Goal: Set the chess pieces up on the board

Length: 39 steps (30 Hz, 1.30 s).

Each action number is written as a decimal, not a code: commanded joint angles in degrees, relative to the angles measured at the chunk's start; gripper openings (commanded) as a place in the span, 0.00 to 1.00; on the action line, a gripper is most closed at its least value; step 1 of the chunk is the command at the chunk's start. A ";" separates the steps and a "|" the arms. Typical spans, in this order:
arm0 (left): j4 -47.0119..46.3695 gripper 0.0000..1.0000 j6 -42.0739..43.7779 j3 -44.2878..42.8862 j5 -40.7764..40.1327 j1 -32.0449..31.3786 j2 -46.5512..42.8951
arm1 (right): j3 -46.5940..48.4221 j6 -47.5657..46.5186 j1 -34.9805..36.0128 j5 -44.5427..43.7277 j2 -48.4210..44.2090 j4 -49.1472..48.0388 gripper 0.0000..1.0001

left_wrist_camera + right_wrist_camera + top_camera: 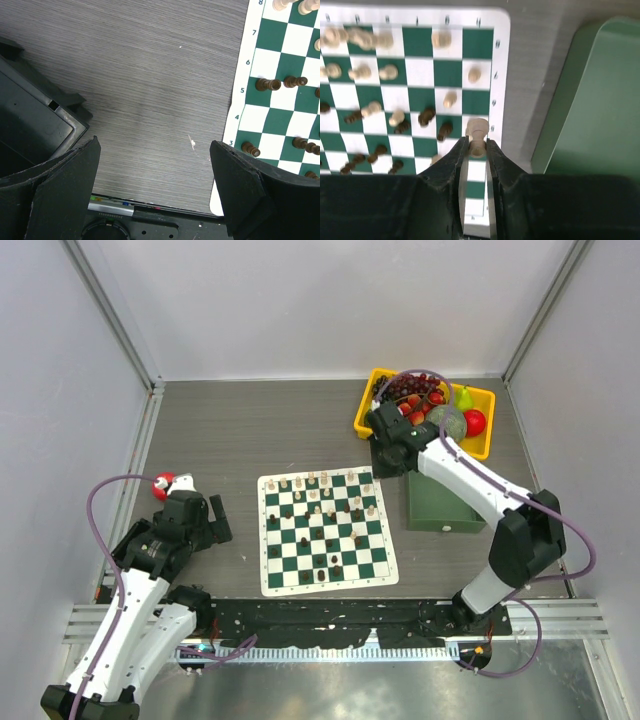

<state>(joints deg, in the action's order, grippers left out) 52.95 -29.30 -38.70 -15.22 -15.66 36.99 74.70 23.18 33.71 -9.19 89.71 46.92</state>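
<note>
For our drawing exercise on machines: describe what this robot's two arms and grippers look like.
The left arm and right arm have white shells with black joints. A purple cable loops along each. The left gripper and right gripper are black, each with two blocky fingers.

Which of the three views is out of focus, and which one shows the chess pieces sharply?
Right wrist view: the chess pieces and the board look blurred; left wrist view: pieces and the grain of the table are crisp; top view: sharp, evenly lit, pieces tiny.
</note>
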 commanded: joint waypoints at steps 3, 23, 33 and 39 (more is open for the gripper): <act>-2.24 0.99 0.82 -0.15 -0.42 0.28 -0.52 | 9.06 -6.04 -3.12 -0.65 10.20 -3.05 0.21; -1.97 0.99 0.65 -0.15 -0.86 0.28 0.01 | 18.47 -7.45 -5.06 3.83 25.77 -4.46 0.22; -2.15 0.99 0.73 -0.24 -0.77 0.28 0.27 | 17.76 -7.53 -5.06 3.48 26.04 -4.38 0.22; -2.15 0.99 0.65 -0.15 -0.86 0.28 0.10 | 18.38 -7.10 -5.15 2.60 27.88 -4.11 0.25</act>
<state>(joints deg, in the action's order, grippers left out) 52.95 -29.30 -38.68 -15.33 -15.66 37.19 91.31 16.38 28.86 -5.72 116.51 43.31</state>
